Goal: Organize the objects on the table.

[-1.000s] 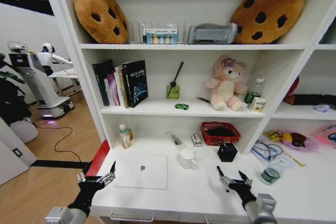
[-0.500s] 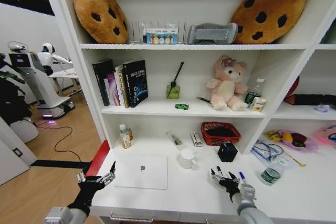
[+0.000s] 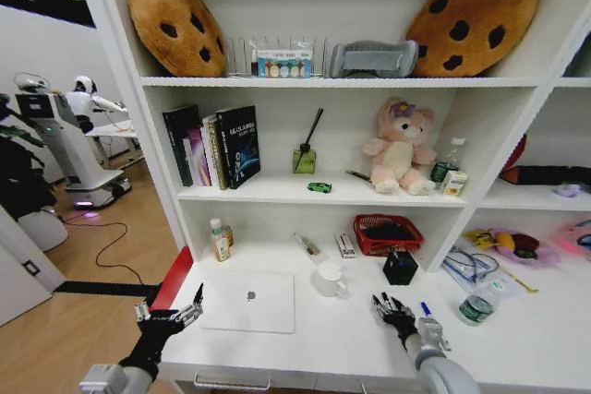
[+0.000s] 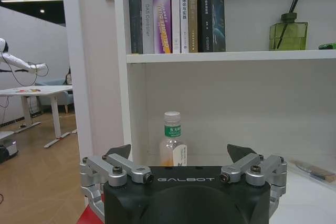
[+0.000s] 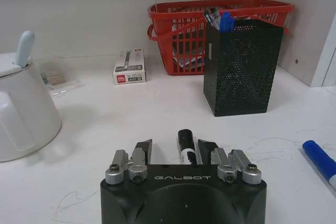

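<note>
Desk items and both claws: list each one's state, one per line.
Laptop: closed, flat on the desk.
Black pen: between the right claw's fingers.
Blue pen: lying on the desk.
Right claw: closing on the black pen.
Left claw: open, empty.
Pen holder: upright, pens inside.

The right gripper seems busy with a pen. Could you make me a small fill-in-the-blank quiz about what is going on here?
1. The right gripper has a ___ pen between its fingers.
2. The mesh pen holder stands in front of a ___ basket.
3. The blue pen lies on the ___.
4. The left gripper is ___ and holds nothing.

Missing words: black; red; table; open
</note>
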{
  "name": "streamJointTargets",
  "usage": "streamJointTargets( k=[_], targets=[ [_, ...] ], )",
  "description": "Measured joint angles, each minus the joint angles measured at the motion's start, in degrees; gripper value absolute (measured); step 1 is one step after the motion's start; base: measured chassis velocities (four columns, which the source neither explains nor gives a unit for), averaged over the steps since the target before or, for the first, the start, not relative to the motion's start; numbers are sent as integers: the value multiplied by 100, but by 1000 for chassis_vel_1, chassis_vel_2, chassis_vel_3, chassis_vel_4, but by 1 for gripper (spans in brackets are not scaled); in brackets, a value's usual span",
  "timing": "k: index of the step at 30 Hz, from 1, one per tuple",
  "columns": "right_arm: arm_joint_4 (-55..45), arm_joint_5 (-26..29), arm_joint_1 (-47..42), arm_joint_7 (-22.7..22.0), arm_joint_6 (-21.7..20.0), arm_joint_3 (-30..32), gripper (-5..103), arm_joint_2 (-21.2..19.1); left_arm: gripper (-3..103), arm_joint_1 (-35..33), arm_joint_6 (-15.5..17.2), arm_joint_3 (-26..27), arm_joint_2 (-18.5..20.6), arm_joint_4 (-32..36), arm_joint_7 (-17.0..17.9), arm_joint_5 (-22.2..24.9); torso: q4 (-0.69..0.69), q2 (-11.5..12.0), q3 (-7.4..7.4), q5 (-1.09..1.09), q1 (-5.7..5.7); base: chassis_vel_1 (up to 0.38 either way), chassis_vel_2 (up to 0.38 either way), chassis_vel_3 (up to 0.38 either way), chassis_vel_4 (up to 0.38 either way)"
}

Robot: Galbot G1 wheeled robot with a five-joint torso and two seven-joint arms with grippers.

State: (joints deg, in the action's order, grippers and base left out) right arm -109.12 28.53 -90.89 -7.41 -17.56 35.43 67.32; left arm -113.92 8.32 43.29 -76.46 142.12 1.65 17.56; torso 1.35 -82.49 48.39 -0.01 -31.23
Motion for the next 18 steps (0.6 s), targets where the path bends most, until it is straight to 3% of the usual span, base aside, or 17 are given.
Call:
streamJointTargets(
  k=[5, 11, 18],
  targets=[
    [27, 13, 10, 112, 8, 39, 31, 13, 100, 0, 0, 0, 0, 0, 0, 0, -1, 0, 0, 1, 0, 0, 0, 0, 0],
    [34, 45, -50, 220, 52, 112, 12, 20, 100, 0, 0, 0, 0, 0, 0, 0, 0, 0, 0, 1, 0, 0, 0, 0, 0],
    [-202, 136, -84, 234, 42, 172, 12, 20, 100, 0, 0, 0, 0, 0, 0, 0, 0, 0, 0, 2, 0, 0, 0, 0, 0]
  ],
)
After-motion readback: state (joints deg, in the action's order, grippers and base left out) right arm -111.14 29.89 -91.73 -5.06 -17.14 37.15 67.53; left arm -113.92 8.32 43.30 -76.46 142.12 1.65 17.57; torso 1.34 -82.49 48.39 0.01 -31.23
